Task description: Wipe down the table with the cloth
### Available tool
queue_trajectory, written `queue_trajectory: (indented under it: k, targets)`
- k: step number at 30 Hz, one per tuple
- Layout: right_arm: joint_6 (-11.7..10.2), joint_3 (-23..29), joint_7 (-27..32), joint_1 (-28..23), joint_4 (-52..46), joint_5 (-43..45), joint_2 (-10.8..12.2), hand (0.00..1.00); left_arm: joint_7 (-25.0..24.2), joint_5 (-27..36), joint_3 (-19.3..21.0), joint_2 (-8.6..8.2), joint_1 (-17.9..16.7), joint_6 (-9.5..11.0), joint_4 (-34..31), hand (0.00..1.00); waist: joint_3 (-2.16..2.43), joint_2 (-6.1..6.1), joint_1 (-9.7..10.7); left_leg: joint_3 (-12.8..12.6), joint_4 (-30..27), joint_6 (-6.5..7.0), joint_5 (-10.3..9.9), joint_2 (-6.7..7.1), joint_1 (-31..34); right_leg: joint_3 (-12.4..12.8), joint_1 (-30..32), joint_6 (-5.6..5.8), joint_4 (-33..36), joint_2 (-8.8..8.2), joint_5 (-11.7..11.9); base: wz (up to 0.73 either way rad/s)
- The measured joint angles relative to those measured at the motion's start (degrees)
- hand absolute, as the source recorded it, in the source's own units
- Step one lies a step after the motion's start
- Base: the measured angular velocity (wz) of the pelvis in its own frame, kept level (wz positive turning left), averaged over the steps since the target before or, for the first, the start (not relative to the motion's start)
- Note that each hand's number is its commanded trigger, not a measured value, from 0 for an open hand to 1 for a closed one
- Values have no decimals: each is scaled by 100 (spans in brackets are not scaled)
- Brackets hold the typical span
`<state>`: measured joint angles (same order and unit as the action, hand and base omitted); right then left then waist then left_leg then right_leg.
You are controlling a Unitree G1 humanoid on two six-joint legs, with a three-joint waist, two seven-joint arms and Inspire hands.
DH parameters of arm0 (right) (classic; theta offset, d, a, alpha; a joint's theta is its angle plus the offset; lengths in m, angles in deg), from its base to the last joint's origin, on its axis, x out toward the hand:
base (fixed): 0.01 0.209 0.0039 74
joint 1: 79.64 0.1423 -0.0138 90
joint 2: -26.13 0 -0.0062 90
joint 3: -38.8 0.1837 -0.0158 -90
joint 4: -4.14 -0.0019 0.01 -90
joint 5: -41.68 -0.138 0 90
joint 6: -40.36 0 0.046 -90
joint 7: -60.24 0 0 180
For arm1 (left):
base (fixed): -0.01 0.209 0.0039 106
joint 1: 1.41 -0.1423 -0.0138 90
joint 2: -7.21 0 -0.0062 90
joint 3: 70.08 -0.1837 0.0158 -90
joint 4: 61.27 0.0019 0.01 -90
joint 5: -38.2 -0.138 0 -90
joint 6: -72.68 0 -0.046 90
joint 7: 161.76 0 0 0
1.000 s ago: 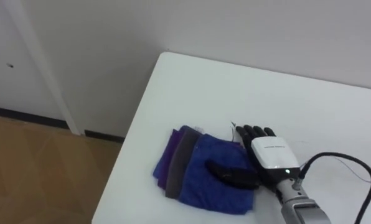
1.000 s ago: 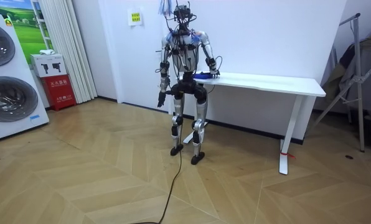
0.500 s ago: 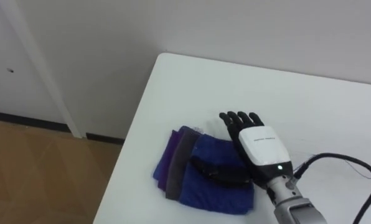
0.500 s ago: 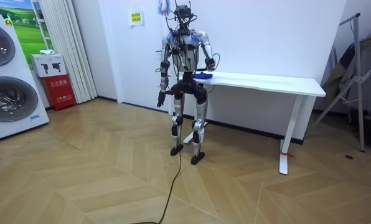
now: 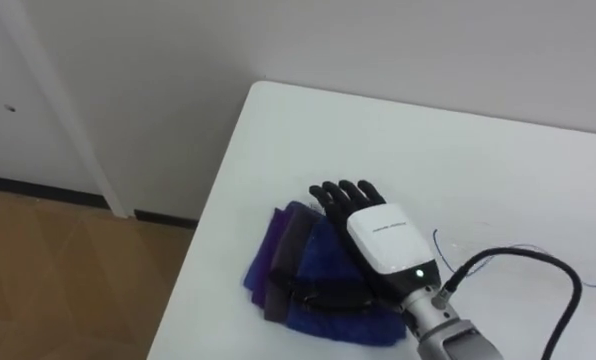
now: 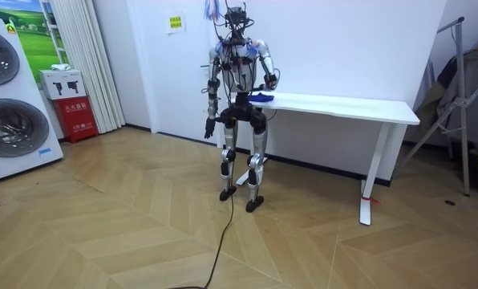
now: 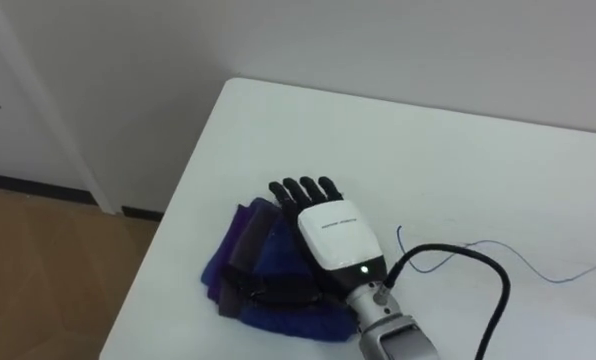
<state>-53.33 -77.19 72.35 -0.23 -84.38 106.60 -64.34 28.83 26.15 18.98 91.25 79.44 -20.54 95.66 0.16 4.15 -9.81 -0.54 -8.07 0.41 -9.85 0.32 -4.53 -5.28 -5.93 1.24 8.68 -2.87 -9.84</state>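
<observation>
Table: white, against the wall.
Cloth: folded, blue-purple, near the table's left edge.
Right hand: flat above the cloth, fingers straight, pointing wallward; bare tabletop lay rightward.
Left hand: hanging at the robot's side.

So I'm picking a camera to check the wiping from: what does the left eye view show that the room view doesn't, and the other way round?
Left eye view: the right hand hovers flat, fingers straight, over the folded blue and purple cloth near the left edge of the table.
Room view: the robot stands at the table's end, its left hand hanging by its hip, with a washing machine off at the room view's left.
Both: the white table by the wall, with the cloth on it and the right arm above it.
</observation>
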Motion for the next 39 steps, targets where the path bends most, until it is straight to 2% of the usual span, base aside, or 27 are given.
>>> queue_trajectory:
  k: [4, 7, 13, 18, 19, 20, 26, 29, 35, 39]
  targets:
    - [-16, -140, -103, -30, 113, 21, -154, 0, -4, -1, 20, 19, 3, 50, 0, 0, -5, -3, -11, -88, 39, 5, -4, -13, -8, 3, -21, 0, -2, 1, 0, -7]
    - [-36, -178, -182, -84, 464, -110, -155, 0, -6, -1, 25, 24, 55, 131, -2, 0, -25, 4, -8, -96, 38, 17, -12, -11, -2, -16, -7, 1, -4, -4, 1, -2]
    - [-60, -183, -110, -94, 533, -273, -106, 0, -6, 3, 25, 55, 91, 235, -58, 0, -41, 25, 25, -71, 40, 20, -19, -11, -3, -122, -24, 2, -4, -11, 1, 1]
    - [-55, -170, -78, -75, 615, -291, -66, 0, -7, 1, 27, 56, 81, 232, -56, 0, -55, 56, 30, -71, 36, 19, -24, -11, -5, -128, -26, 2, -3, -11, 1, 1]
    - [-54, -167, -74, -71, 632, -287, -57, 58, -7, 0, 28, 55, 80, 231, -57, 0, -54, 59, 26, -72, 35, 19, -25, -11, -6, -125, -25, 2, -3, -11, 1, 0]
    - [-55, -167, -73, -69, 635, -288, -56, 100, -7, -1, 31, 55, 80, 231, -57, 0, -54, 59, 26, -73, 35, 19, -26, -10, -5, -125, -25, 2, -3, -11, 1, 0]
    - [-50, -71, -17, -27, 498, -263, -23, 100, 0, -5, 71, 55, 85, 230, -73, 0, -49, 51, 40, -63, 33, 19, -26, -7, -3, -121, -31, 2, -4, -11, 1, 1]
    - [-38, 62, 59, 52, 455, -270, 68, 100, 5, -2, 72, 55, 79, 217, -126, 0, -43, 55, 42, -33, 31, 19, -25, -4, -20, -131, -58, 2, -6, -12, 1, 6]
    - [-43, 81, 280, 14, 457, -589, 76, 100, 21, 5, 72, 39, -65, 106, -343, 0, -28, 44, 42, -57, 45, 32, -38, -3, -120, -139, -137, 2, -8, -14, 1, -1]
    - [-56, 84, 320, 37, 484, -743, 89, 100, 56, 19, 72, 6, -75, 97, -386, 0, -16, 20, 58, -55, 32, 33, -38, 4, -121, -276, -147, 2, -7, -33, 1, 0]
